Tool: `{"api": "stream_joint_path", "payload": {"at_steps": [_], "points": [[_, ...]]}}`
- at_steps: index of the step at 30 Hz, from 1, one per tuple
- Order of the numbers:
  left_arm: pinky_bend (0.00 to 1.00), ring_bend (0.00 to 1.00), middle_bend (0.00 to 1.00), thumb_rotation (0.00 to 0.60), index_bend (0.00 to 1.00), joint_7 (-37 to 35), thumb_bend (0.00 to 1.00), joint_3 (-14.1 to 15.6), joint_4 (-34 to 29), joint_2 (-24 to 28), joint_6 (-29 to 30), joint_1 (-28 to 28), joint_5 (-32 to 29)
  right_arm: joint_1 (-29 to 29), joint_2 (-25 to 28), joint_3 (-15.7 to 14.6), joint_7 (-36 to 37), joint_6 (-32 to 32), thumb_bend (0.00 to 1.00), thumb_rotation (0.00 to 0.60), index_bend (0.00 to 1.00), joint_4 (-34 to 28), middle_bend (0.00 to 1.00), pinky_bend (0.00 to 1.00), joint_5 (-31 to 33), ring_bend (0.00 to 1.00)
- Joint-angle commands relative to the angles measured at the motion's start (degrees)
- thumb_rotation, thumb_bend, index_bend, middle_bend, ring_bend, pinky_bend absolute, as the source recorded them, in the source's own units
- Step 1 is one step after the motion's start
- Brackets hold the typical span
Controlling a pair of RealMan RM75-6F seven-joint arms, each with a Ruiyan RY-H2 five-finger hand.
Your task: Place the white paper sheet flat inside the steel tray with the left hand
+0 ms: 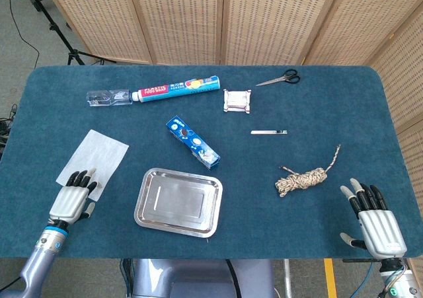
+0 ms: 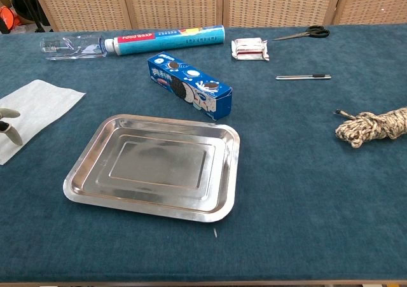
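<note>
White paper sheet (image 1: 94,158) lies flat on the blue desk (image 1: 264,199) near its left edge, well apart from nothing but the left hand (image 1: 71,199), whose dark fingertips rest on the sheet's near corner; the fingers lie extended and close together, pressing down rather than pinching. In the chest view only a couple of pale fingertips (image 2: 9,126) show at the frame's edge, on the sheet (image 2: 35,112). Just right of the sheet sits the steel tray (image 1: 177,202), bare inside, its long side slightly tilted to the desk's edge. Behind the tray a blue cookie box (image 1: 192,141) lies diagonally, near but not touching it. Along the far side lie a food-wrap box (image 1: 175,86), end to end with a clear plastic bottle (image 1: 108,98). A coil of rope (image 1: 303,179) rests on the right half, with the right hand (image 1: 374,220) near it, palm down, fingers spread and holding nothing. Farther back are a small white packet (image 1: 237,101), black scissors (image 1: 280,79) and a thin pen (image 1: 269,132).
</note>
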Motion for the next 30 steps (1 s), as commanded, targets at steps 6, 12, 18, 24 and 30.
{"api": "stream_joint_path", "payload": {"at_steps": [6, 12, 18, 24, 30], "points": [[0.00, 0.00, 0.00, 0.598, 0.27, 3.6, 0.43, 0.4, -1.2, 0.9, -0.6, -0.4, -1.7, 0.0, 0.0, 0.1, 0.0, 0.1, 0.00, 0.600, 0.10, 0.0, 0.00, 0.00, 0.0, 0.00], [0.00, 0.00, 0.00, 0.600, 0.27, 6.7, 0.51, 0.3, -0.2, -0.2, 0.2, -0.3, -2.9, 0.0, 0.0, 0.1, 0.2, 0.2, 0.00, 0.600, 0.10, -0.1, 0.00, 0.00, -0.1, 0.00], [0.00, 0.00, 0.00, 0.600, 0.27, 8.2, 0.54, 0.0, 1.6, -1.8, 1.8, 0.1, -3.4, -0.1, -0.1, 0.1, 0.3, 0.6, 0.00, 0.600, 0.10, 0.0, 0.00, 0.00, -0.6, 0.00], [0.00, 0.00, 0.00, 0.600, 0.27, 8.6, 0.54, 0.1, 3.1, -2.6, 1.9, 0.1, -3.8, -0.3, -0.1, 0.1, 0.4, 0.9, 0.00, 0.600, 0.10, 0.1, 0.00, 0.00, -0.8, 0.00], [0.00, 0.00, 0.00, 0.600, 0.27, 8.6, 0.55, 0.1, 4.3, -3.3, 2.0, 0.2, -3.8, -0.3, -0.1, 0.1, 0.5, 1.0, 0.00, 0.600, 0.10, 0.2, 0.00, 0.00, -0.9, 0.00]]}}
